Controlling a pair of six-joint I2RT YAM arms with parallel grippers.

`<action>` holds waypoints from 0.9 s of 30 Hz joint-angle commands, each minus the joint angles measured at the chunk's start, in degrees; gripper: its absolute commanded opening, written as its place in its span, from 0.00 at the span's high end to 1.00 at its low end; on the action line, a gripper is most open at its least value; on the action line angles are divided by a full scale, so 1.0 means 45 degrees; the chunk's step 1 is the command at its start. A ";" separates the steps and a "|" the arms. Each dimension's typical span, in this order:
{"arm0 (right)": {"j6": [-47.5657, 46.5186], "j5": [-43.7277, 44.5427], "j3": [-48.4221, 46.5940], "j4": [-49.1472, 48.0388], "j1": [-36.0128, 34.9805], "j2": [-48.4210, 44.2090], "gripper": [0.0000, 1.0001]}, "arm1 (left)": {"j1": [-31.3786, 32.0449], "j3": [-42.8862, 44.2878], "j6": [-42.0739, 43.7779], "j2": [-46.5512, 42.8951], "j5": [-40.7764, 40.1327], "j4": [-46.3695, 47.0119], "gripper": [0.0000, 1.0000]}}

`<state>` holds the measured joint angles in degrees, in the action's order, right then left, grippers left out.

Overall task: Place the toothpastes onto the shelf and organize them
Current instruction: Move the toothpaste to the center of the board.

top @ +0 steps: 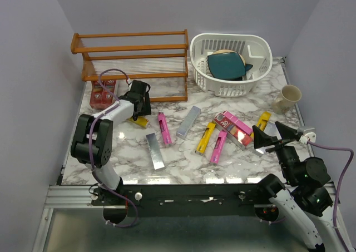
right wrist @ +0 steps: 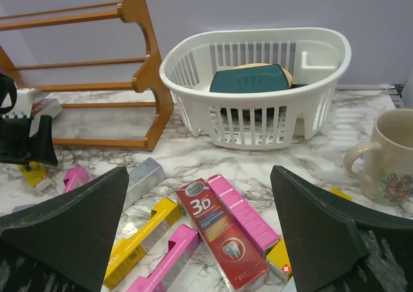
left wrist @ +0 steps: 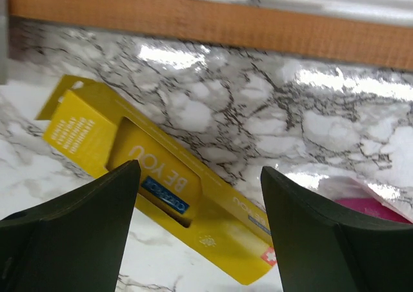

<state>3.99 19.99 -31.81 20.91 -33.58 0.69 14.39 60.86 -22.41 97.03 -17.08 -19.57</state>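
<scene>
Most of the toothpastes are seen lying on the marble-patterned worktop (top: 183,166), in front of the shelf (top: 133,47), which stands at the far left. Two red cartons (top: 103,92) are laid side by side on the lower tier at the shelf's left end. A yellow carton (top: 140,120) is found directly below the left gripper (top: 139,99), near the shelf's lower front rail. In the left wrist view this carton lies flat and slanted, and the left fingers (left wrist: 84,234) are held spread, one to each side of it. Whether it is touched by them cannot be told.

A magenta carton (top: 164,128) is placed just right of the yellow one, and a silver carton (top: 155,151) lies nearer the front edge. A second silver carton (top: 188,122) is set at a slant further right. Beyond it, another yellow carton (top: 205,138) and a pink carton (top: 218,147) are laid side by side, nearly parallel. A red carton marked 3D (top: 232,128) rests against a second pink carton (top: 239,121), and a last yellow carton (top: 262,120) is seen near the right gripper (top: 273,135).

The right fingers (right wrist: 71,234) are spread wide at the right front of the worktop, with no carton pinched.

A white basket (top: 233,88) stands beside the shelf's right end, and a teal object (top: 228,65) is held inside it. A mug (top: 286,99) is set upright to the right of the basket.
</scene>
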 commanded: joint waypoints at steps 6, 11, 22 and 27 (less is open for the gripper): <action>-0.0008 -0.0203 -0.0333 0.0315 -0.0076 -0.3669 0.00 | 0.0649 -0.0554 -0.1054 -0.0683 0.1568 -0.1334 0.13; -0.0008 -0.0282 -0.0333 0.0315 -0.0076 -0.3668 0.00 | 0.1564 -0.1607 -0.1386 -0.1366 0.2680 -0.1354 0.13; -0.0164 -0.1140 -0.0488 -0.0096 -0.0076 -0.2773 0.00 | 0.2407 -0.2881 -0.1368 -0.6517 0.1708 -0.2426 0.08; -0.0008 -0.2331 -0.1968 0.1094 -0.0076 0.0792 0.00 | 0.2407 -0.2431 -0.0432 -0.8435 0.0614 -0.2506 0.01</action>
<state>3.62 15.49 -33.76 21.87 -33.58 0.69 25.26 47.81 -28.03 65.89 -8.82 -29.58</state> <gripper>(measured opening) 0.998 0.970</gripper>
